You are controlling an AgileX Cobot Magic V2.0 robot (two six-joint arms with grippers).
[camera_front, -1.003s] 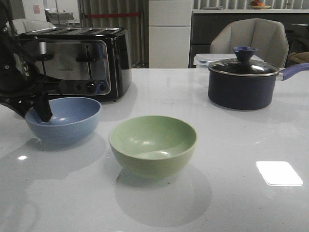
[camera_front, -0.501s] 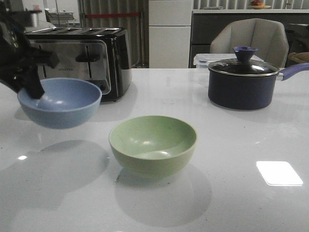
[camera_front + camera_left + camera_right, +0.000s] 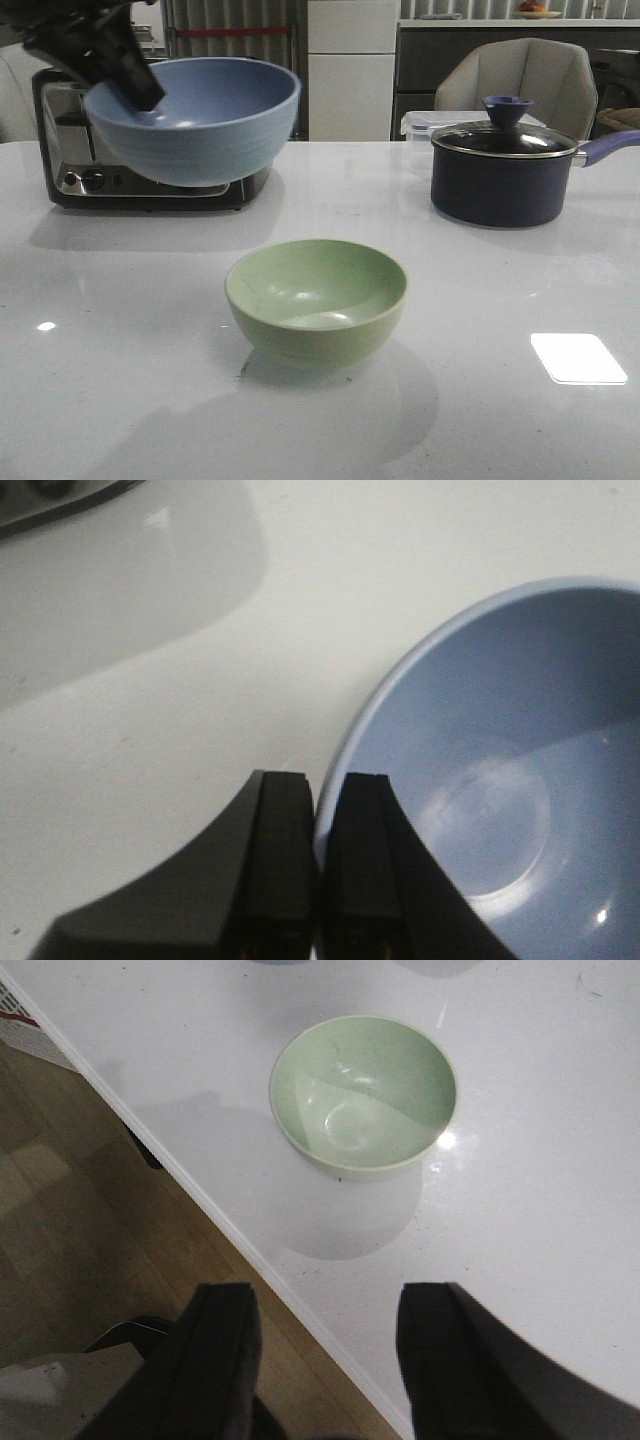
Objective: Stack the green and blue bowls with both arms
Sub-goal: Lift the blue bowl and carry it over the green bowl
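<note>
The blue bowl (image 3: pixel 195 118) hangs in the air at the upper left of the front view, tilted, well above the table. My left gripper (image 3: pixel 122 72) is shut on its left rim; in the left wrist view the two fingers (image 3: pixel 285 850) pinch the blue bowl (image 3: pixel 500 780) at its edge. The green bowl (image 3: pixel 316 298) stands upright and empty on the white table, to the right of and below the blue one. My right gripper (image 3: pixel 325 1360) is open with nothing between its fingers, over the table's near edge, with the green bowl (image 3: pixel 362 1095) ahead of it. It does not show in the front view.
A black and silver toaster (image 3: pixel 150 170) stands at the back left behind the raised bowl. A dark navy lidded saucepan (image 3: pixel 505 170) stands at the back right. A bright light patch (image 3: pixel 578 358) lies on the table. Wooden floor (image 3: pixel 120 1250) shows beyond the table edge (image 3: pixel 260 1260).
My left gripper has lifted the blue bowl off the table, up and to the right, tilting it. The green bowl has not moved.
</note>
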